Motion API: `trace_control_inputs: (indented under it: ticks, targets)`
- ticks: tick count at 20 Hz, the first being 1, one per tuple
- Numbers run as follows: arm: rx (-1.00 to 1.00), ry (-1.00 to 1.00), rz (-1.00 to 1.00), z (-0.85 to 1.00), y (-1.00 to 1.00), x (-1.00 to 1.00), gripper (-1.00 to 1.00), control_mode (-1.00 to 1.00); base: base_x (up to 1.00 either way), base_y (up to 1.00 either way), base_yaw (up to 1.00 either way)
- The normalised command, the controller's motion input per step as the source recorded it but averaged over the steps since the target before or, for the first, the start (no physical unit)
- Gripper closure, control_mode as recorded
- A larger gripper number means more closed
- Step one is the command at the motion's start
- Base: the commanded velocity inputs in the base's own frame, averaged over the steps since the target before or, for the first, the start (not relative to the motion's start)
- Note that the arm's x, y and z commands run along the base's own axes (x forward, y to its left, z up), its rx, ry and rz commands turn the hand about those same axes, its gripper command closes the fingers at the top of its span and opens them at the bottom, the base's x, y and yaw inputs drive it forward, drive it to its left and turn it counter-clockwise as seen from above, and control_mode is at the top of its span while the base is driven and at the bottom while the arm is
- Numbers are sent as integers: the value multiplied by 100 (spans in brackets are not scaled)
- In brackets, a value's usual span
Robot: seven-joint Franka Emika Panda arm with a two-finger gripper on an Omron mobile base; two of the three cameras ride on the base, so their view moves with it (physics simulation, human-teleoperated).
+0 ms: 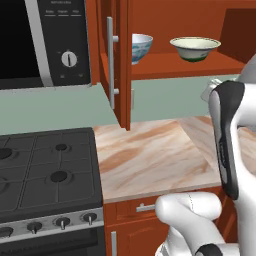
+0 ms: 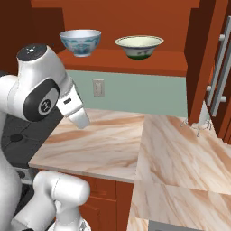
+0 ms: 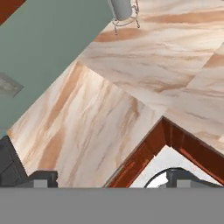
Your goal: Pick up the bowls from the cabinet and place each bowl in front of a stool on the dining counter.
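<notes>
Glazed and smooth, both bowls sit apart on the red-brown cabinet (image 2: 135, 63) shelf, the deep blue-patterned bowl (image 2: 80, 42) left of the shallow cream bowl (image 2: 139, 47); a rushed reach could likely clip the open door (image 1: 122, 65) or nudge a rounded rim off the shelf; the claw (image 3: 116, 178) hangs spread and empty over the marble desk (image 3: 109, 118).

I see a marble-look worktop (image 1: 150, 155) over red-brown drawers (image 1: 135, 207); a sage-green wall (image 2: 135, 92) behind — a black gas stove (image 1: 45, 170) left; a microwave (image 1: 42, 40) above it.
</notes>
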Motion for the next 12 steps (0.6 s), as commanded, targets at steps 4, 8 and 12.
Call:
trace_control_inputs:
  ticks: [4,8,12]
  targets:
    - [15,-36,-57,71,0,-11,-100,-100,0,0,0]
    - [20,-33,-34,81,-6,0,-100,-100,0,0,0]
    - [29,-23,-14,60,-33,2,-100,-100,0,0,0]
